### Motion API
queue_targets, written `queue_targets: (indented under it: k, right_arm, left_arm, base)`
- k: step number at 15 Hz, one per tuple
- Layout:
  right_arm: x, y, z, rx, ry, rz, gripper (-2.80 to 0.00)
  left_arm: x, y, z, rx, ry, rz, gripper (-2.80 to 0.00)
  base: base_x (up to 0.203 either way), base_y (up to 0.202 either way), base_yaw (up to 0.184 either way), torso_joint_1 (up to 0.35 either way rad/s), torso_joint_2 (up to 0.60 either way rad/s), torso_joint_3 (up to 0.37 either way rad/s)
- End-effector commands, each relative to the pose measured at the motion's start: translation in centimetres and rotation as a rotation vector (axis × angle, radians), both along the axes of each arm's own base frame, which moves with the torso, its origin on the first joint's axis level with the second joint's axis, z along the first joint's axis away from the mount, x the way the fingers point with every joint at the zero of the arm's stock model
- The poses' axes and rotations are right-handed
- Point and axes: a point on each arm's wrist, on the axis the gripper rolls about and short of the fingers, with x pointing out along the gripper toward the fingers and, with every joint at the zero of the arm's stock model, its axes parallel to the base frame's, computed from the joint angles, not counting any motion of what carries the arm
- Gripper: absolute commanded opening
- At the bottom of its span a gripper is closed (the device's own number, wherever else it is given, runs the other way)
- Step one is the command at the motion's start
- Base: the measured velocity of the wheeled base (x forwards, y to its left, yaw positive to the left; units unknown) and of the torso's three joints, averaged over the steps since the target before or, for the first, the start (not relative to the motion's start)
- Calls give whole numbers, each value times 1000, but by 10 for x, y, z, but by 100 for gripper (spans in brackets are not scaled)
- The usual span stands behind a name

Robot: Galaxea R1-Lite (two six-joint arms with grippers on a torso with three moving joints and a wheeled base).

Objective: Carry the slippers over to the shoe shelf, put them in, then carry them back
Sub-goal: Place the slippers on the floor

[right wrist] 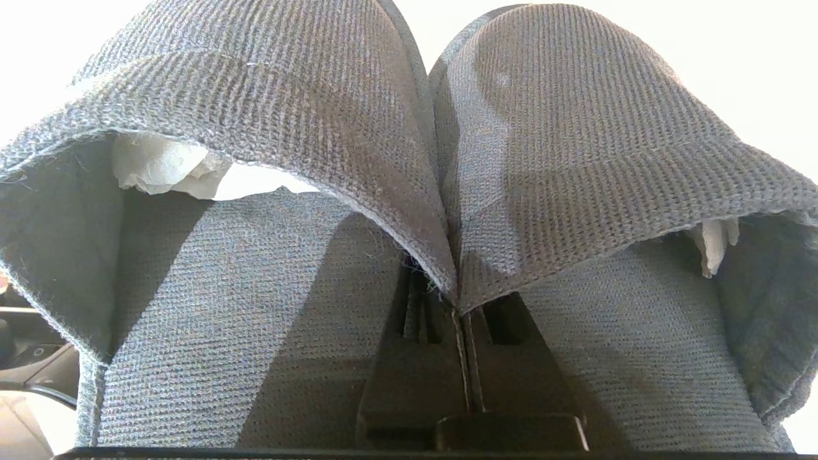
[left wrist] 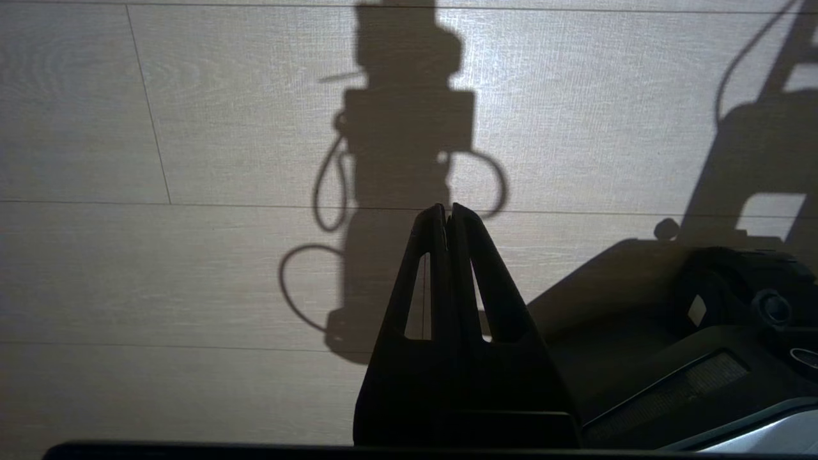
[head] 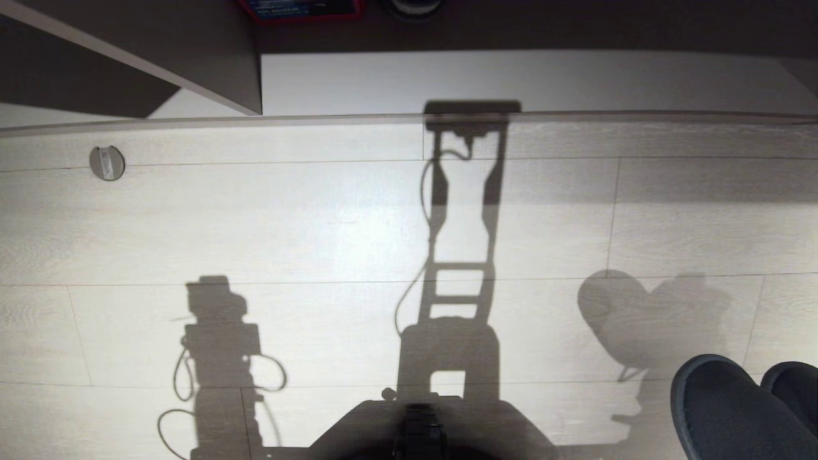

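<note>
Both slippers (right wrist: pixel 441 191) pinched in right gripper (right wrist: pixel 461 300) (fingers fully closed).

The slippers (head: pixel 744 412) show at lower right above the pale plank floor (head: pixel 307 223), shadows across it

3 views: 1 high, looking down, and 2 at the wrists.

The head view faces steeply down onto the floor (head: pixel 319 223). The left wrist view looks past the left gripper (left wrist: pixel 446 214) at that same floor, nearer, sharing the arm's shadow (head: pixel 217 345). The right wrist view sits hard against the slippers (right wrist: pixel 409 160), which show near the head view's lower right corner.
</note>
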Motion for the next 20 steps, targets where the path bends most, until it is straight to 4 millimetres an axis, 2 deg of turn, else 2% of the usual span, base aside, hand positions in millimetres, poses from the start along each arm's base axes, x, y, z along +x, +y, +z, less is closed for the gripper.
queue_targets:
  k: [1,7,20]
  right_arm:
    - [0,0,0,1,4,0,-280]
    - [0,0,0,0,4,1,-280]
    - [0,0,0,0,4,1,-280]
  left_arm:
    - [0,0,0,-2,0,0,-280]
    - [0,0,0,-2,0,2,-280]
    - [0,0,0,-2,2,2,-280]
  base:
    - [0,0,0,0,0,0]
    - [0,0,0,1,1,25]
    - [0,0,0,2,2,197]
